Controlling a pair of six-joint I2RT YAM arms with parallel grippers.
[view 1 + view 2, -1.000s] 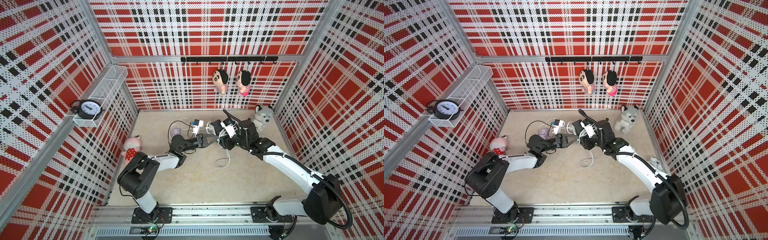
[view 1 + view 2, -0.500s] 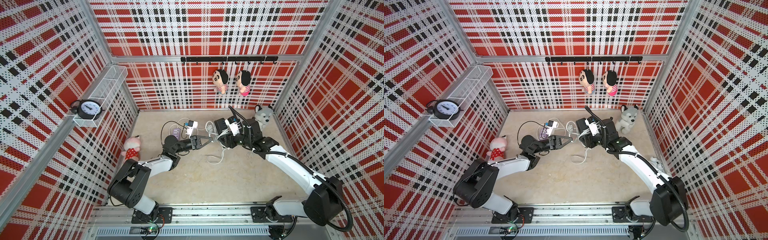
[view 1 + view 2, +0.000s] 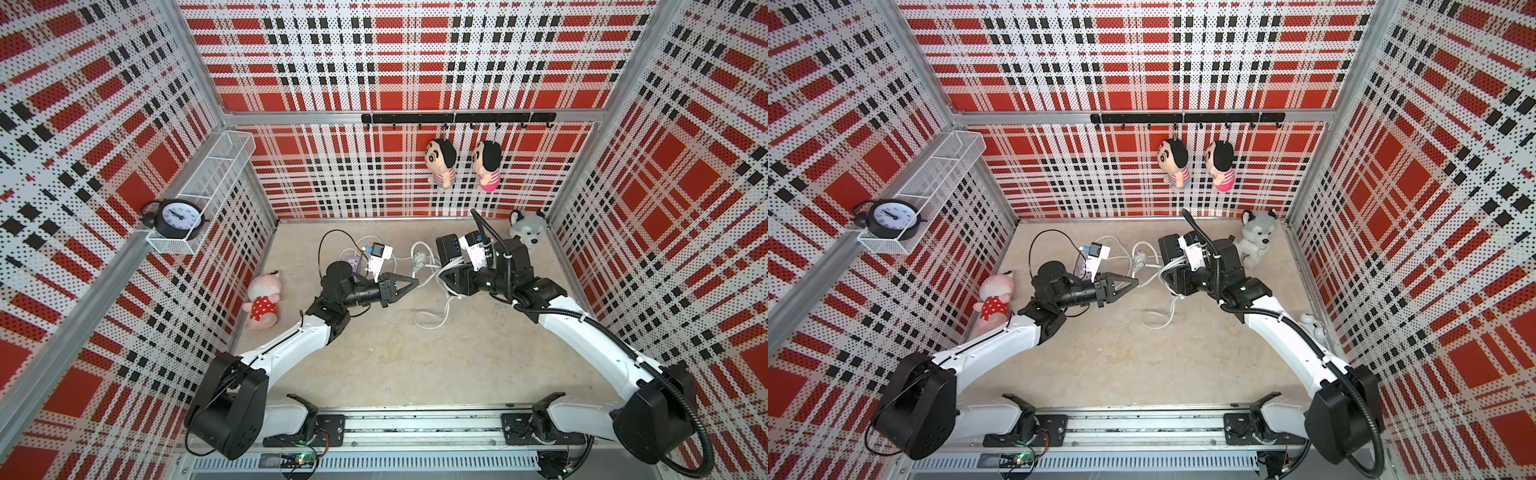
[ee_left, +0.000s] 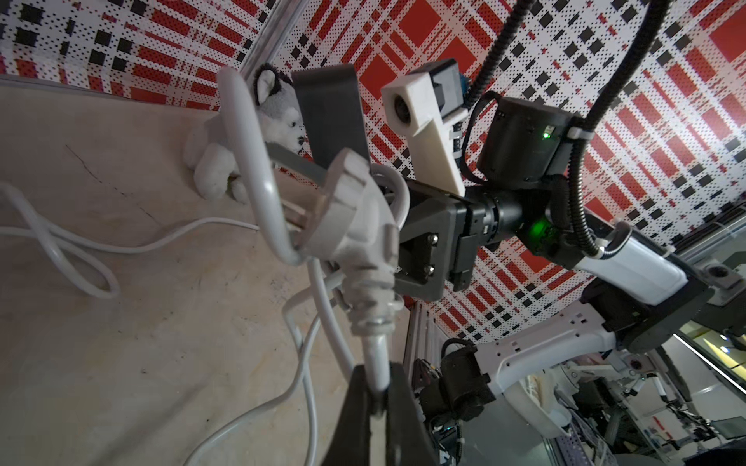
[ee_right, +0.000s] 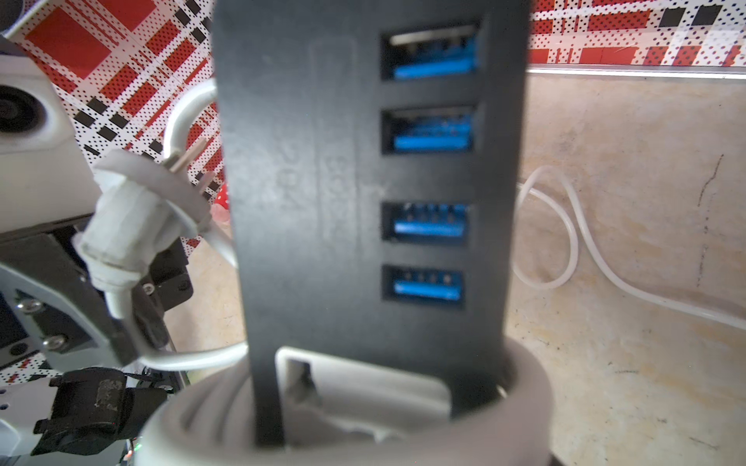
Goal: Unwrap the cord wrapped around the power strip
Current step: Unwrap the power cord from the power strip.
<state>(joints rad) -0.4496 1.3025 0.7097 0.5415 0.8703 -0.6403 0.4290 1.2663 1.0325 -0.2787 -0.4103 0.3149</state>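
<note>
The black USB power strip [image 3: 449, 246] is held off the floor near the husky plush [image 3: 527, 228]. The right gripper [image 3: 456, 272] is clamped on its lower end, where turns of white cord [image 4: 246, 141] circle its base. On the strip's side away from the husky, the left gripper [image 4: 375, 389] is pressed together on the cord just below the plug [image 4: 355, 226], and slack loops lie on the floor.

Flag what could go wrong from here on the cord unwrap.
1. In the left wrist view a cord loop crosses the prongs of the plug; with the left end effector pinching just behind the plug, pulling may tighten a snag.
2. Wraps circle the power strip base held by the right end effector; a hard tug could twist it out of the grip.
</note>
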